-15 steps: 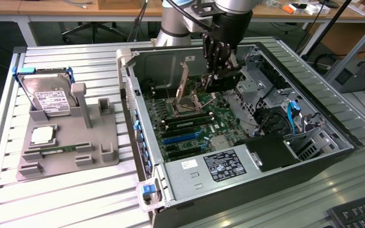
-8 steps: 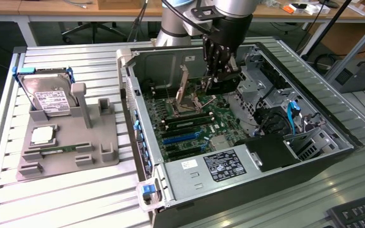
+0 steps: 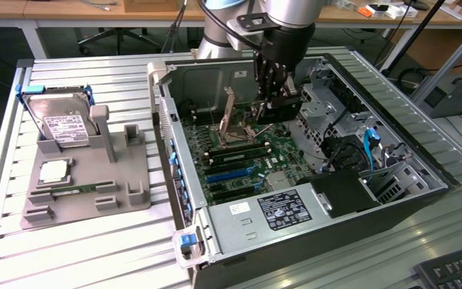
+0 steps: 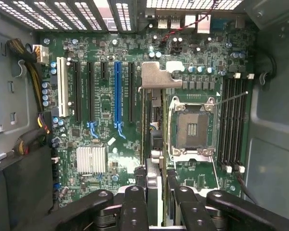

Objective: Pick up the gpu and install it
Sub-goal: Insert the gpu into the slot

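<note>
My gripper (image 3: 272, 112) hangs inside the open computer case (image 3: 184, 241), over the green motherboard (image 3: 267, 158). It is shut on the gpu (image 3: 239, 117), a thin dark card held on edge with its silvery bracket end away from the fingers. In the wrist view the gpu (image 4: 145, 126) runs edge-on from between my fingers (image 4: 135, 199) to its bracket (image 4: 159, 77). It hovers between the expansion slots, one of them blue (image 4: 118, 91), and the open CPU socket (image 4: 191, 129). Whether the card touches the board I cannot tell.
A grey holder (image 3: 118, 171) at the exterior view's left carries a silver hard drive (image 3: 62, 126), a CPU (image 3: 53, 171) and a green RAM stick (image 3: 72, 189). Inside the case stand the power supply (image 3: 283, 208), drive cages (image 3: 327, 108) and blue cables (image 3: 368, 147). A keyboard (image 3: 456, 272) lies nearby.
</note>
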Controlling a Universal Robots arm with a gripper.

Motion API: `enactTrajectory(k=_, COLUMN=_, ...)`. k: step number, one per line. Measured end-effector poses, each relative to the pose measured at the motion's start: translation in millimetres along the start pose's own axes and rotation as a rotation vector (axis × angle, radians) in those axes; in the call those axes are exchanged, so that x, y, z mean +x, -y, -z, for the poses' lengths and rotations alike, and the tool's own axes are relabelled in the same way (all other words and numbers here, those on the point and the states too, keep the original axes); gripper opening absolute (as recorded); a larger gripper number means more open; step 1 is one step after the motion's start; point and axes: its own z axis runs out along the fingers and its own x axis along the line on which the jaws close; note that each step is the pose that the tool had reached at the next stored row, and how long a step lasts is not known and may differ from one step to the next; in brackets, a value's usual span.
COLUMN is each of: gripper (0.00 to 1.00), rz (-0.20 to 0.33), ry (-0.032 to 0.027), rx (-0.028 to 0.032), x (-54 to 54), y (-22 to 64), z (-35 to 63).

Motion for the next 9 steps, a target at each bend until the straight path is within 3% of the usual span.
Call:
enactTrajectory(k=5, gripper=0.27, rz=-0.002, ry=-0.0014, rx=0.0, x=0.2, y=-12.4, z=-6.7)
enactTrajectory(k=9, gripper=0.27, rz=-0.003, ry=-0.0025, rx=0.0, x=0.3, y=-17.4, z=-10.1)
